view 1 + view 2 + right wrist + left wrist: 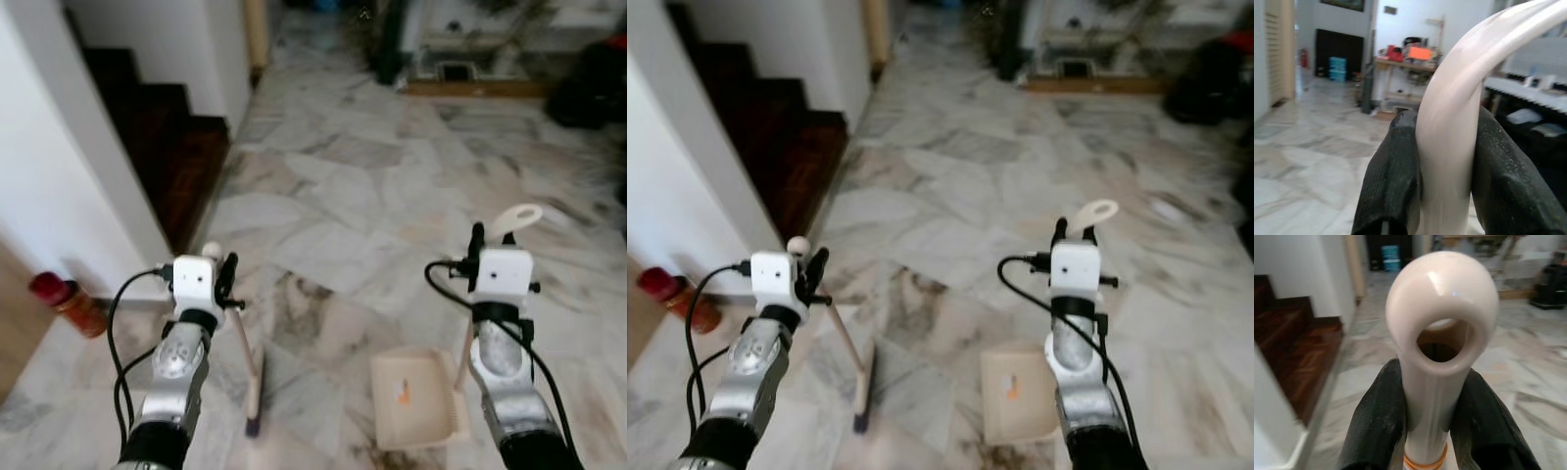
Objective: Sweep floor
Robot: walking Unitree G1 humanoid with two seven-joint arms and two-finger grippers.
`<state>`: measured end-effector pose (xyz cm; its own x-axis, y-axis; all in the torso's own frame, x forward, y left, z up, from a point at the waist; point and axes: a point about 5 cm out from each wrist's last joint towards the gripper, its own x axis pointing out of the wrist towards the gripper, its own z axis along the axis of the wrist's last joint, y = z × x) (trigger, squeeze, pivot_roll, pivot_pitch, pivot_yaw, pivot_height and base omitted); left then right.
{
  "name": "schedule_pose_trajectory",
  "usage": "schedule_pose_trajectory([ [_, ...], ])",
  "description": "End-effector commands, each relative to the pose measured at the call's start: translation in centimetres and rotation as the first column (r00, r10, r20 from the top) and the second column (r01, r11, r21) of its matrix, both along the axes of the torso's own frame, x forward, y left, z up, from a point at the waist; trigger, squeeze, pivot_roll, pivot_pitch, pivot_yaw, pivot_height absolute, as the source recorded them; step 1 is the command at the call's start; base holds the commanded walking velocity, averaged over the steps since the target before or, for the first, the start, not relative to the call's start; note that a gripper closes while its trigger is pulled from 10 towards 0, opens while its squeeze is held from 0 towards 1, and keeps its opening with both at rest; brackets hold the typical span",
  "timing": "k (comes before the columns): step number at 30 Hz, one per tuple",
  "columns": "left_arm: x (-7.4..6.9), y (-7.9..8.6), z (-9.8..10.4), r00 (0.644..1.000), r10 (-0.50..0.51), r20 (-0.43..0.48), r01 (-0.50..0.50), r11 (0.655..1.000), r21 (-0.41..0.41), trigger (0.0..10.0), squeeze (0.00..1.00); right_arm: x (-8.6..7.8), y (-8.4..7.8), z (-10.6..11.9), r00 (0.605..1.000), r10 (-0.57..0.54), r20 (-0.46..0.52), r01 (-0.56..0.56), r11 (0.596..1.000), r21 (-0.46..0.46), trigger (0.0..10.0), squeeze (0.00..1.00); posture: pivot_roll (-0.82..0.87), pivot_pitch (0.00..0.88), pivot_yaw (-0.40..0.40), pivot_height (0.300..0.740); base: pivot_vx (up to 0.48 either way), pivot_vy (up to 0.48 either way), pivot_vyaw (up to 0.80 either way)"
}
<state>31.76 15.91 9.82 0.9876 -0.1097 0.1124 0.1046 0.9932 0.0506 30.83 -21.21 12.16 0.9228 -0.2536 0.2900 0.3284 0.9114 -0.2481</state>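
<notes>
A grey-veined marble floor (392,186) spreads across the frame. At lower centre the broom head (253,423) touches it, with a cream dustpan (416,399) flat on it just to the right. A red bottle (67,304) stands at the left edge, by the white wall.

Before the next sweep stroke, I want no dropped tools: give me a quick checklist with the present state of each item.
1. Left gripper shut on the broom handle: ok.
2. Right gripper shut on the dustpan handle: ok.
3. Broom head down at the marble floor: ok, though real contact cannot be told.
4. Dustpan low at the floor beside the broom, already holding a small orange scrap: ok.
5. Red bottle standing by the wall on the robot's left, apart from the broom: ok.
6. Dirt left to sweep: cannot tell.
</notes>
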Motion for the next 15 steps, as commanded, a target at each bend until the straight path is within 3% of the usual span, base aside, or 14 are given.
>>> schedule_pose_trajectory([
  [1,0.28,0.49,0.71,0.999,0.016,0.038,-0.016,1.0,-0.007,10.0,0.0,0.29,0.39,1.17,0.999,0.022,0.04,-0.021,0.999,-0.026,10.0,0.0,-0.04,0.0,0.028,0.74,0.0,0.0,-0.8],
  [11,0.51,0.89,1.27,0.998,0.02,0.055,-0.019,1.0,-0.008,10.0,0.0,0.17,0.41,1.12,0.999,0.019,0.049,-0.019,1.0,0.004,10.0,0.0,-0.03,0.016,0.045,0.74,0.0,0.0,-0.74],
  [15,0.52,1.1,1.37,0.998,0.027,0.052,-0.027,1.0,0.001,10.0,0.0,0.24,1.0,1.22,0.998,0.04,0.053,-0.04,0.999,-0.011,10.0,0.0,-0.02,0.03,0.049,0.74,0.0,0.0,0.0],
])
